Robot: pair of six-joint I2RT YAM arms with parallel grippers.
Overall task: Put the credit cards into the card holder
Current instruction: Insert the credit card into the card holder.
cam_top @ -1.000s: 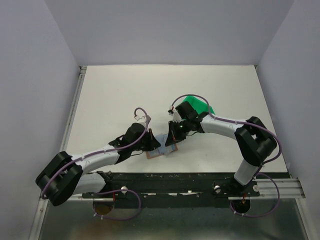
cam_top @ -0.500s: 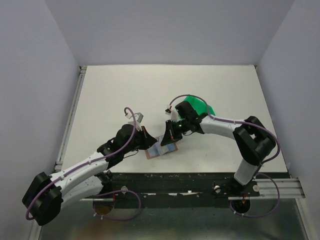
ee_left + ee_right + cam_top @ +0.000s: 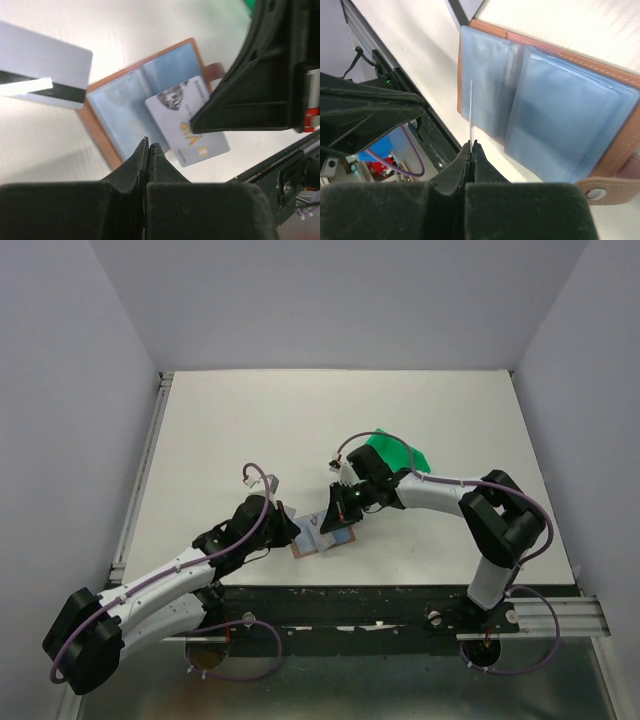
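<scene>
Right gripper (image 3: pixel 471 146) is clamped tight on one credit card (image 3: pixel 186 126). In the right wrist view you see this card edge-on, standing upright from the fingertips over the left sleeve of the card holder (image 3: pixel 545 95). In the left wrist view you see its printed face lying across the lower right part of the holder, one corner reaching past the holder's edge. The holder lies open and flat on the table (image 3: pixel 250 430), low in the centre of the top view, between the two grippers; its snap tab (image 3: pixel 600 192) shows at the lower right of the right wrist frame. Left gripper (image 3: pixel 148 146) has its jaws pressed together with nothing between them, tips at the holder's near edge; you cannot tell whether they touch it. A second card (image 3: pixel 42 67), with a dark stripe, lies flat on the table at the upper left of the left wrist frame, just beside the holder. The green bin (image 3: pixel 395 453) sits up and right of the holder in the top view.
</scene>
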